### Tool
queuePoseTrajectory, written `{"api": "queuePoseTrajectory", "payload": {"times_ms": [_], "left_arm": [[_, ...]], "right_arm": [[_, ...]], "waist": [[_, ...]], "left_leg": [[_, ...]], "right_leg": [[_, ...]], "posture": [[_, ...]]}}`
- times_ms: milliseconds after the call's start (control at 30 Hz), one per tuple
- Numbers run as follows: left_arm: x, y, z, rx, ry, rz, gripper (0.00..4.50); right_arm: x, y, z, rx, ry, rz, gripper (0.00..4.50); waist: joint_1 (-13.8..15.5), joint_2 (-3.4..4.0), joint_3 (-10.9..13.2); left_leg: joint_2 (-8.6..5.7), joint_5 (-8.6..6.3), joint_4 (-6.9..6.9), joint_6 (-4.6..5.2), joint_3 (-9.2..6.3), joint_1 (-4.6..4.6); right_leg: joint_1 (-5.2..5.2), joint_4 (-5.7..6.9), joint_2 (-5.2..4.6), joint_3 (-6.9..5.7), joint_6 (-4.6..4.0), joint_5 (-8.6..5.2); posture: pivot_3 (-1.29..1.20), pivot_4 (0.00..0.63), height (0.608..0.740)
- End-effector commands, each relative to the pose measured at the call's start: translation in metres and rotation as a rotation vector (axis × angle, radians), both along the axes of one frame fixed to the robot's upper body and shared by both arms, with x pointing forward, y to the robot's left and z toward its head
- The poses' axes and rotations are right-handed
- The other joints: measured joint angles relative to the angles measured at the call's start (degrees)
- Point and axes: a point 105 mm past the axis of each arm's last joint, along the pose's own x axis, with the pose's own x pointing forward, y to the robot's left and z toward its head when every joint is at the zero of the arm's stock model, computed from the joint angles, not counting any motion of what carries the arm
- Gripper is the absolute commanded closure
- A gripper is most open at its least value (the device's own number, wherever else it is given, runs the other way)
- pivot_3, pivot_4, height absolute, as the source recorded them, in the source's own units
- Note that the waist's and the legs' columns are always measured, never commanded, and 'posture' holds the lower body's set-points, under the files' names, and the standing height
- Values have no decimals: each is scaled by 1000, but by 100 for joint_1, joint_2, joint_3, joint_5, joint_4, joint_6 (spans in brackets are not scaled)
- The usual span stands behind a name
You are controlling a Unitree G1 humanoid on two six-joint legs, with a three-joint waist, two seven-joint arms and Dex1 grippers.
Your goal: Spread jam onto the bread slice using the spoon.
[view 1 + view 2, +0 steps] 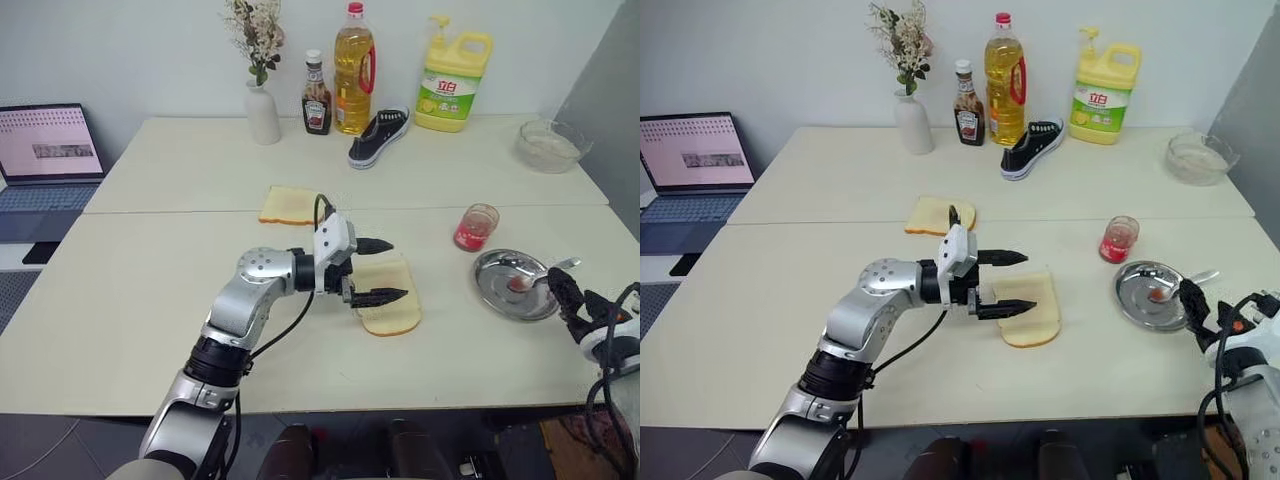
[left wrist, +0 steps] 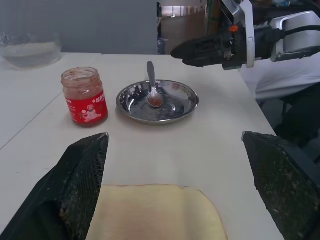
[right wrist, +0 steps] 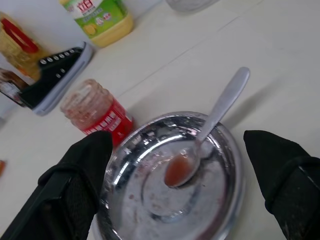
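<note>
Worktop: you are looking at a pale cream worktop [image 1: 150,300] made of two tables pushed together, sitting against a white wall.
Back row: a white vase [image 1: 263,112] of dried flowers, a dark sauce bottle [image 1: 316,95], an oil bottle [image 1: 353,68], a yellow detergent jug [image 1: 453,78] and a black sneaker [image 1: 379,136] are standing along the far edge.
Sides: a laptop [image 1: 50,155] is sitting off to the left, a glass bowl [image 1: 551,144] at the far right.
Bread slice: the bread slice [image 1: 390,300] is lying flat near the middle, pale yellow with a browned crust; a smaller slice [image 1: 291,205] is lying well behind it.
Jam: the jam [image 1: 475,228] is showing red through a small open jar, just behind the steel dish [image 1: 495,285].
Spoon: the spoon [image 3: 207,130] is resting in the dish, bowl down with a reddish smear, handle leaning over the rim.
Left hand: your left hand [image 1: 372,270] is hovering over the bread slice with fingers spread wide, holding nothing.
Right hand: your right hand [image 3: 185,200] is hanging just beside the dish, fingers wide apart and empty.
</note>
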Motion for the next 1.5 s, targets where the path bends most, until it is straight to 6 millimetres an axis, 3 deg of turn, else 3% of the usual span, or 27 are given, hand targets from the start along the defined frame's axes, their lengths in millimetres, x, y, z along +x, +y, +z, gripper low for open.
{"api": "queuePoseTrajectory", "payload": {"times_ms": [33, 367, 700, 1000, 1100, 1467, 1500], "left_arm": [[-5, -11, 13, -28, -34, -42, 29], [0, -13, 29, -68, -28, -14, 29], [-1, -11, 31, -52, -37, -16, 29], [0, -8, 30, -40, -42, -10, 29], [-1, -8, 30, -37, -43, -11, 0], [0, -7, 29, -30, -47, -7, 0], [0, -7, 29, -29, -48, -7, 0]], "right_arm": [[10, -13, 2, 107, -47, 17, 0], [38, -51, -12, 291, -75, -83, 0], [62, -56, -20, 292, -71, -63, 0], [71, -44, -20, 317, -95, -8, 0], [72, -43, -21, 322, -94, -2, 553], [73, -42, -20, 321, -104, 23, 4473], [73, -41, -20, 320, -105, 26, 4473]], "waist": [[-4, 1, 0], [-13, 13, -6], [-26, 15, -7], [-32, 15, -7], [-32, 15, -7], [-33, 12, -5], [-27, 11, -4]], "left_leg": [[0, 0, 0, 0, 3, 0], [-3, -1, -3, 1, 11, -3], [-5, -1, -3, 1, 23, 0], [-3, -1, -3, 1, 38, 0], [-2, -1, -4, 1, 43, 0], [0, -2, -5, 3, 100, 21], [0, -2, -4, 3, 102, 20]], "right_leg": [[0, 0, 0, 3, -9, 5], [-5, -1, -1, 9, -9, 5], [-6, -2, -1, 20, -9, 6], [-11, -3, 0, 34, -8, 6], [-12, -4, -1, 39, -7, 7], [-15, -11, 4, 105, 20, 21], [-14, -13, 3, 107, 24, 24]], "posture": [[0, 150, 740], [0, 150, 740], [0, 150, 740], [0, 150, 740], [0, 150, 740], [0, 150, 740], [0, 150, 740]]}}
